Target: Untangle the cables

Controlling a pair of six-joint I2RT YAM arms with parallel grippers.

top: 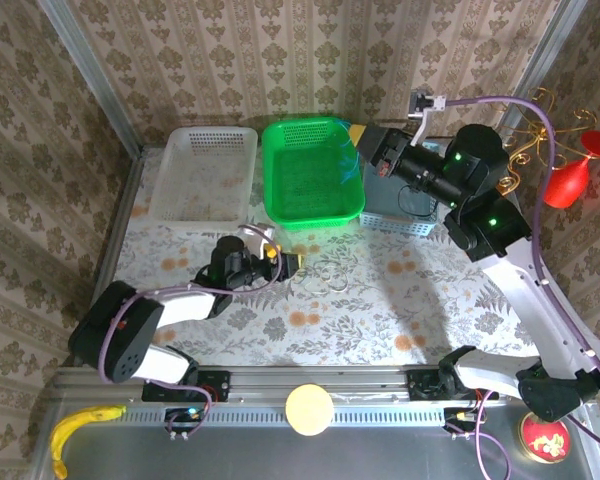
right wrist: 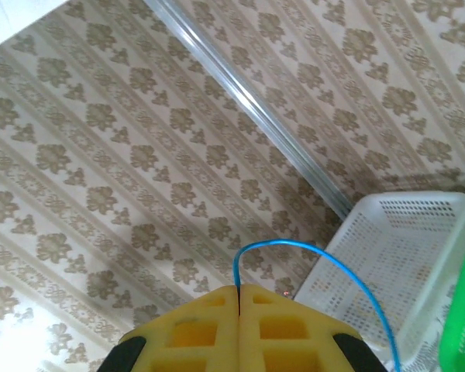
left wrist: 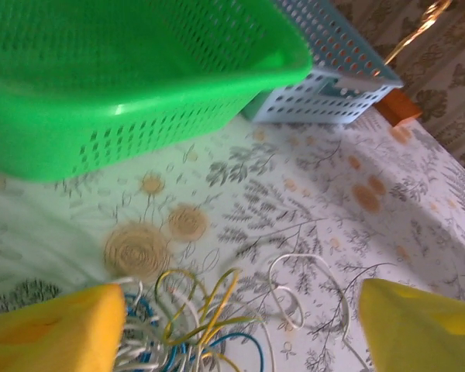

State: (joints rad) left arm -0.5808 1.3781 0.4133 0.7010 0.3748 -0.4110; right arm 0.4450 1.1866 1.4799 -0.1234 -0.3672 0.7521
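The only marking I can find is a gold pattern on the red disc (top: 545, 438) at the near right corner, and it is too small for me to read. My right tool (right wrist: 239, 314) is clenched. Its yellow pads (right wrist: 194, 333) are pressed flat together, and the blue cable (right wrist: 279, 243) is pinched in the seam between them. From there the cable rises, arcs over to the right and drops out of the wrist view in front of the white basket (right wrist: 403, 256). In the overhead view this tool is held high at the far side, above the far right corner of the green basket (top: 280, 190), with the thin blue line hanging down over that basket's right side. My left tool (left wrist: 236, 333) is released, its two yellow pads spread wide and low over the table (left wrist: 356, 194), just near of the green basket. The rest of the cables (left wrist: 194, 325) lie on the table between those pads as a heap of white, yellow and blue strands bunched against the left pad. One pale loop strays towards the right pad. I cannot tell whether either pad touches a strand.
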